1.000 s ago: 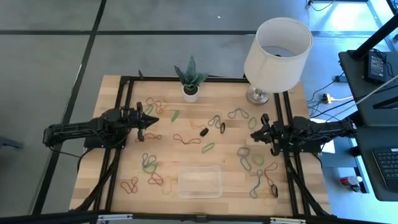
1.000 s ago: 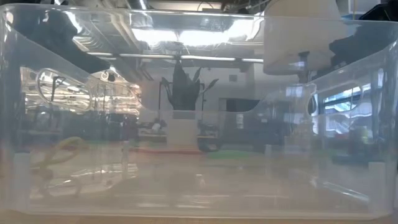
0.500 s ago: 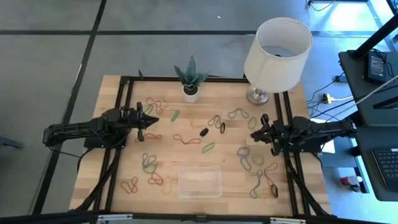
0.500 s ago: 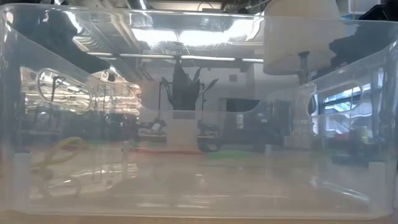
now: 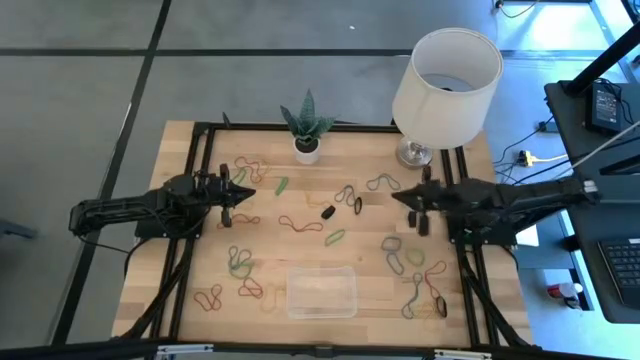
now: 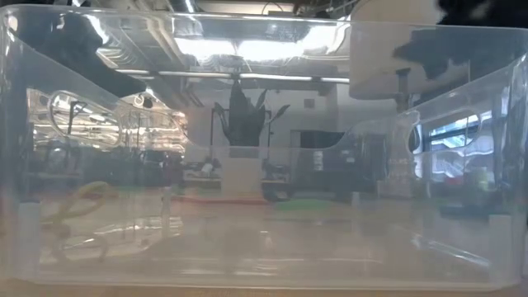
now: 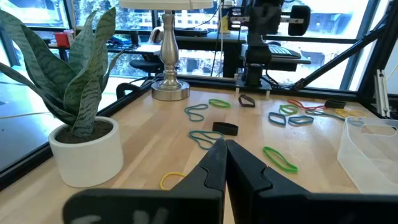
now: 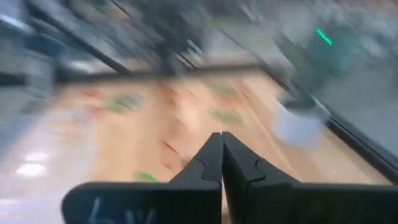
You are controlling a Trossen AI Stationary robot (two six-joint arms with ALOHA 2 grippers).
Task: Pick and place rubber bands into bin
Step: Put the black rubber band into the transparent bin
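- Right gripper (image 5: 401,197) fingers pressed together, holding nothing; hovering near the right edge of the table (image 5: 200,270), just in front of the lamp (image 5: 445,75).
- Left gripper (image 5: 248,190) likewise pinched closed and empty, waiting near the left edge.
- Rubber bands (image 5: 345,195) scattered across the top; closest cluster just inboard of the right gripper, toward table centre, near a black chunk (image 5: 328,212).
- Bin (image 5: 321,291) at the front edge, mid-width, roughly equidistant from both arms.
- Likely call: right arm nearer that cluster; must reopen before any pick.
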